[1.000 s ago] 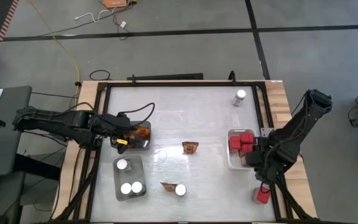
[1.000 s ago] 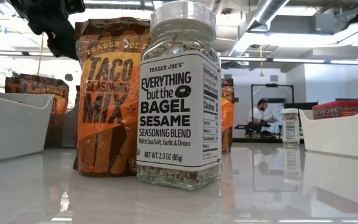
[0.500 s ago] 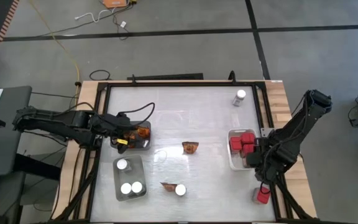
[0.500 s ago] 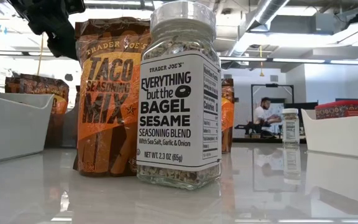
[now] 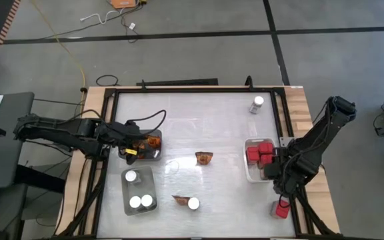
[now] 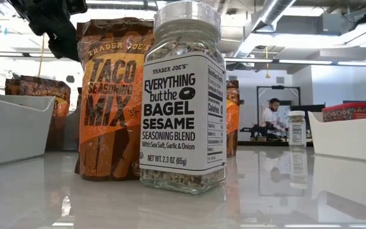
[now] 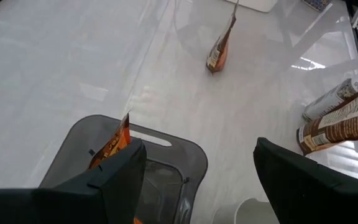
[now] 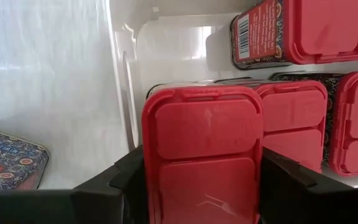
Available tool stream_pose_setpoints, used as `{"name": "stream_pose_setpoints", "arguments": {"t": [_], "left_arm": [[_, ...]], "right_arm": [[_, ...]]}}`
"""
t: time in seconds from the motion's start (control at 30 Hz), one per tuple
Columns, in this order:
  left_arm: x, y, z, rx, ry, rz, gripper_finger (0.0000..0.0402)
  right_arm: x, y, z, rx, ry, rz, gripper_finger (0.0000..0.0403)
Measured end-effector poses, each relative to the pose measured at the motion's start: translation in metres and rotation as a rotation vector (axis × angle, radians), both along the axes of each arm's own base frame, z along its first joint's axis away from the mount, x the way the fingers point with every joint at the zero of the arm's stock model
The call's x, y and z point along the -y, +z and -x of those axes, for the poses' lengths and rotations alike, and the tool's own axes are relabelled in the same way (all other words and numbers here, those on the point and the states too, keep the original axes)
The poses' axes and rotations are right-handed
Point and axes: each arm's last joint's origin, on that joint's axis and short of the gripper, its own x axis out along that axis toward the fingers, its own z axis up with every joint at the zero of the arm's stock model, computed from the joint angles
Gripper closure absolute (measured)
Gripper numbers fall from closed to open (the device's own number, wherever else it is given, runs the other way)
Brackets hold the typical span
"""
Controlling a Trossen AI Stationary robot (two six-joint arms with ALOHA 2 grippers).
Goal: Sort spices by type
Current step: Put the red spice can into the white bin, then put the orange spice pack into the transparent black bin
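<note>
- The table (image 5: 199, 133) is a glossy white top in a wooden frame, on a grey floor crossed by dark lines.
- Nearest, on the white top near its right edge, a loose red box (image 5: 281, 210) lies outside the trays.
- Near centre, a white-lidded jar (image 5: 193, 203) stands touching a packet (image 5: 180, 199); in the low view these two fill the foreground and hide much of the table.
- Near left, a clear tray (image 5: 139, 191) holds three jars.
- The right gripper (image 5: 277, 175) hangs over the near end of the white tray (image 5: 247, 167) of red boxes, jaws part-open, closed on a red box (image 8: 204, 155).
- A lone packet (image 5: 204, 157) stands mid-table.
- The left gripper (image 5: 133, 148) hovers over the grey tray (image 7: 166, 162) with packets, fingers spread wide, empty.
- Far right, one jar (image 5: 257, 104) stands alone.
- Beyond the table, a seated person (image 6: 272, 117) shows in a bright room with ceiling pipes.
</note>
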Motion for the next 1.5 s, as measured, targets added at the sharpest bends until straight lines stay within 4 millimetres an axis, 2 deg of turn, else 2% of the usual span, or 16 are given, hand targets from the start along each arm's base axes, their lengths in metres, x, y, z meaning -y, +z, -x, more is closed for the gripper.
{"name": "stream_pose_setpoints", "arguments": {"t": [0.43,0.7,0.87,0.97,1.13,1.27,1.4,1.5], "left_arm": [[0.0,0.0,0.0,0.0,0.0,0.0,0.0116],[0.0,0.0,0.0,0.0,0.0,0.0,0.0116],[0.0,0.0,0.0,0.0,0.0,0.0,0.0116],[0.0,0.0,0.0,0.0,0.0,0.0,0.0116],[0.0,0.0,0.0,0.0,0.0,0.0,0.0116],[0.0,0.0,0.0,0.0,0.0,0.0,0.0116],[0.0,0.0,0.0,0.0,0.0,0.0,0.0116],[0.0,0.0,0.0,0.0,0.0,-0.001,0.0116]], "right_arm": [[0.0,0.0,0.0,-0.007,-0.006,-0.007,0.0153],[0.0,0.001,0.001,-0.013,-0.031,-0.015,0.0098],[0.0,0.001,0.001,-0.016,-0.033,-0.015,0.0079],[-0.001,0.008,0.0,-0.014,-0.033,-0.02,0.0077],[-0.003,0.032,-0.002,0.006,-0.035,-0.044,0.0076],[-0.007,0.047,-0.008,0.104,-0.06,-0.07,0.0076],[-0.012,0.051,-0.015,0.231,-0.083,-0.092,0.0076],[-0.012,0.05,-0.016,0.235,-0.032,-0.072,0.0076]]}}
